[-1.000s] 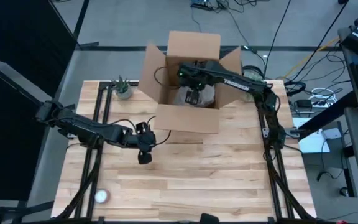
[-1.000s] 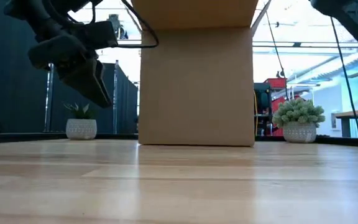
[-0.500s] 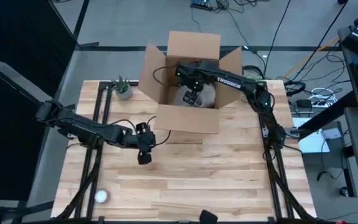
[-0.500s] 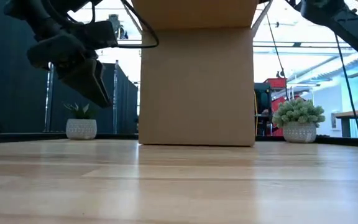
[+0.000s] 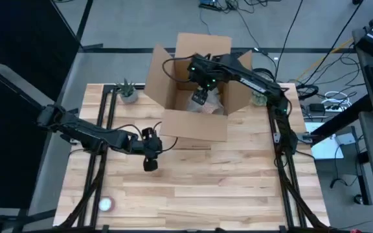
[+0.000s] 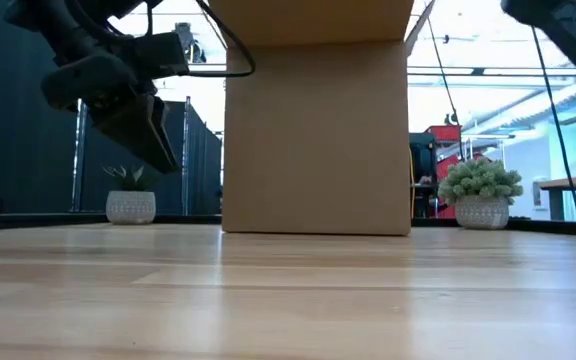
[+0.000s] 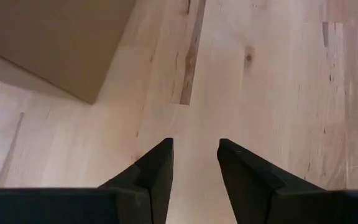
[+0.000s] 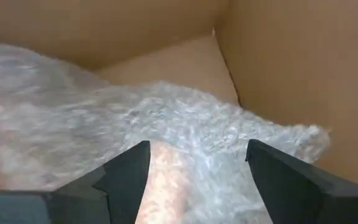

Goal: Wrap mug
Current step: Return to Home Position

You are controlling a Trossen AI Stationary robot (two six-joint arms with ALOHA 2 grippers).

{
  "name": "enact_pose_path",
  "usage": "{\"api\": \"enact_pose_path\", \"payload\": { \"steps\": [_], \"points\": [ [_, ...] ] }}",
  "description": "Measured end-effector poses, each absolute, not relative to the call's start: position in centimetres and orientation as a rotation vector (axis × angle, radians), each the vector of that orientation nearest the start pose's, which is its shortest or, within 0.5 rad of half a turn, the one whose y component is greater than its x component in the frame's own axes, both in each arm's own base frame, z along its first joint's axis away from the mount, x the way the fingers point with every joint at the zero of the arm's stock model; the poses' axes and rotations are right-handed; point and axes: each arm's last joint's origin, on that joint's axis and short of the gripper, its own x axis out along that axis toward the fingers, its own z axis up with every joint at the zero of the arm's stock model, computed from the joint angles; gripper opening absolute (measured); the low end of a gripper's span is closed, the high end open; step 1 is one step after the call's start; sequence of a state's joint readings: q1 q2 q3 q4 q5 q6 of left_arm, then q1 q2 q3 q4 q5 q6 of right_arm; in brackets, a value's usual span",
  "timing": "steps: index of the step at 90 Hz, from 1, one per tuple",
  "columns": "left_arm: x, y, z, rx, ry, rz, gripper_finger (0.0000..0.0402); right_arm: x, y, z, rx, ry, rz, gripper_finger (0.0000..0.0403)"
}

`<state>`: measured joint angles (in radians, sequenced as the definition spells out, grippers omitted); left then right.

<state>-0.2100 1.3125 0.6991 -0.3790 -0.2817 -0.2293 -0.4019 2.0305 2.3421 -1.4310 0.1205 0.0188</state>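
Note:
An open cardboard box stands on the wooden table at the far middle. Inside it lies a bundle of clear bubble wrap. The mug itself is hidden, and only a brownish shade shows through the wrap. My right gripper reaches into the box from the far right. It is open and stands just above the bundle, one finger on either side of a hump in the wrap. My left gripper hovers above bare table near the box's near left corner. Its fingers are a little apart with nothing between them.
A small potted plant stands at the far left, and another stands to the right of the box. A white ball lies near the table's near left corner. The box's flaps stand up around my right gripper. Bare wood spreads across the near half.
My right arm has drawn a little toward the far edge over the box, and its gripper stays inside, above the bubble wrap. My left arm has kept still.

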Motion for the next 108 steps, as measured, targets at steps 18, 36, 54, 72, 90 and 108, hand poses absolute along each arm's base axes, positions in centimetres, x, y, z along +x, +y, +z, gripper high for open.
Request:
{"api": "enact_pose_path", "payload": {
  "steps": [18,36,54,72,90,108],
  "points": [
    [23.6,-4.2,18.7,0.032,0.951,0.175,0.0120,33.5,-13.7,42.6,0.149,0.989,-0.473,0.0254],
    [23.5,-4.2,18.9,0.032,0.943,0.173,0.0120,29.8,-10.9,46.6,0.118,0.871,-0.442,0.0254],
    [22.6,-4.0,20.8,0.041,0.861,0.150,0.0120,26.5,-8.0,49.6,0.099,0.764,-0.401,0.0238],
    [21.1,-3.0,23.2,0.045,0.771,0.144,0.0115,23.4,-5.7,51.5,0.066,0.700,-0.349,0.0154],
    [18.6,-1.6,24.3,0.005,0.663,0.105,0.0063,19.8,-4.3,51.6,0.048,0.632,-0.300,0.0047],
    [16.1,-0.4,23.8,-0.057,0.580,0.073,0.0007,17.1,-3.4,47.8,0.069,0.471,-0.187,0.0008]
  ]
}}
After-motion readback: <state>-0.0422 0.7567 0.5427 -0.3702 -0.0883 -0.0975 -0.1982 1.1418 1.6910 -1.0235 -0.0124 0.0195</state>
